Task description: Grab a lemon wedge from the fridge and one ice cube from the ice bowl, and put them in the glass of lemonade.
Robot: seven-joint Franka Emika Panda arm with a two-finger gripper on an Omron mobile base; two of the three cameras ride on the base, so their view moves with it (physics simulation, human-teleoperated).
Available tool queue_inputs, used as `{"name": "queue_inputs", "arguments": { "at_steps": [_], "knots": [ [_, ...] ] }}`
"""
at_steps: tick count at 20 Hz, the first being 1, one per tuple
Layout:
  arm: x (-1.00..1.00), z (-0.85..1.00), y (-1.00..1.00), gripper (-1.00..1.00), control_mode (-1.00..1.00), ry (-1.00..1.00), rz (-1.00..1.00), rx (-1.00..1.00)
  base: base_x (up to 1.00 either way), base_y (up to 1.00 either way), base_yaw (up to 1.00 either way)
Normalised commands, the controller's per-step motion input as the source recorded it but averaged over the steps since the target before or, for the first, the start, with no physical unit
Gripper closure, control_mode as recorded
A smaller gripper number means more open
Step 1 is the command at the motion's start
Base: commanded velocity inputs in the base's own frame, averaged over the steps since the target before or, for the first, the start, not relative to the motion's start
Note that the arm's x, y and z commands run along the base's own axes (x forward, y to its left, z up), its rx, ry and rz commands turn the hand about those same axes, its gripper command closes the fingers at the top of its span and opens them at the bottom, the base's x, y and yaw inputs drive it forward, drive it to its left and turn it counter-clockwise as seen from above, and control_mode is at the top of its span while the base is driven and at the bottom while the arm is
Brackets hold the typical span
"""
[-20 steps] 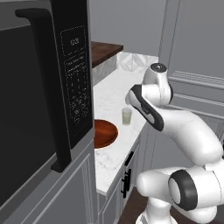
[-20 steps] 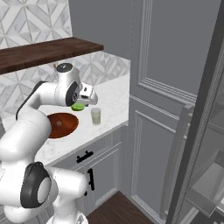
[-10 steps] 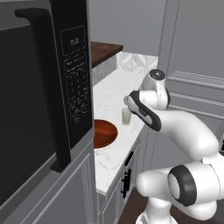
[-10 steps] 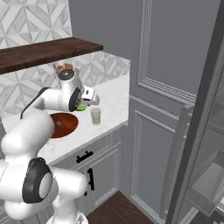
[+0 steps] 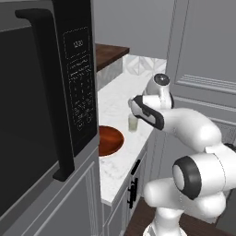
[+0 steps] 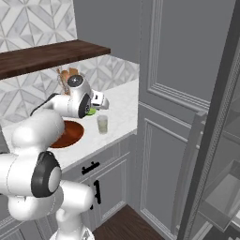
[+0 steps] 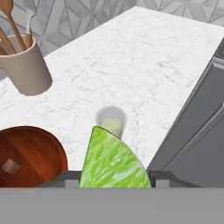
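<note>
Yellow-green and finely veined, the small lemon wedge (image 7: 113, 162) is held between the two dark finger tips of the tool (image 7: 114, 177), which is closed on it and carried above the white marbled counter (image 7: 144, 74). Seen from the right base, the wedge (image 6: 92, 111) is a green spot at the tool (image 6: 96, 108), just up and to the left of the small clear glass of pale lemonade (image 6: 102, 124), so it is judged to be near the rim but not yet over the mouth. In the hand view the glass of lemonade (image 7: 111, 121) is seen just past the tip of the wedge, standing upright on the counter, with no wedge or cube visible in it. The fetching of the wedge is therefore judged done, while its release into the glass is left. Beside the glass lies the round, shallow, reddish-brown wooden ice bowl (image 7: 30, 155), and in it one tiny pale translucent ice cube (image 7: 10, 166) is seen, untouched; the whole ice half of the task is left. A beige crock of wooden spoons (image 7: 25, 68) stands farther back on the counter, well apart from the glass. At the right edge of the right base view the dark grey fridge door (image 6: 213, 140) is seen standing open.
</note>
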Motion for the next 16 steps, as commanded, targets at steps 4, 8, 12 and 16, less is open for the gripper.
{"name": "queue_inputs", "arguments": {
  "at_steps": [4, 8, 12, 16],
  "knots": [
    [0.46, -0.13, 0.0, 1.0, -1.0, 0.0, 0.0, -0.01, 0.0, 0.0, 0.0],
    [0.25, -0.47, 0.01, 1.0, -1.0, 0.08, 0.0, 0.0, 0.0, 0.0, 0.0],
    [0.04, -0.18, 0.0, 1.0, -1.0, 0.13, -0.04, 0.0, 0.0, 0.0, 0.0],
    [0.24, 0.16, 0.0, 1.0, -1.0, 0.17, -0.03, -0.02, 0.0, 0.0, 0.0]
  ]
}}
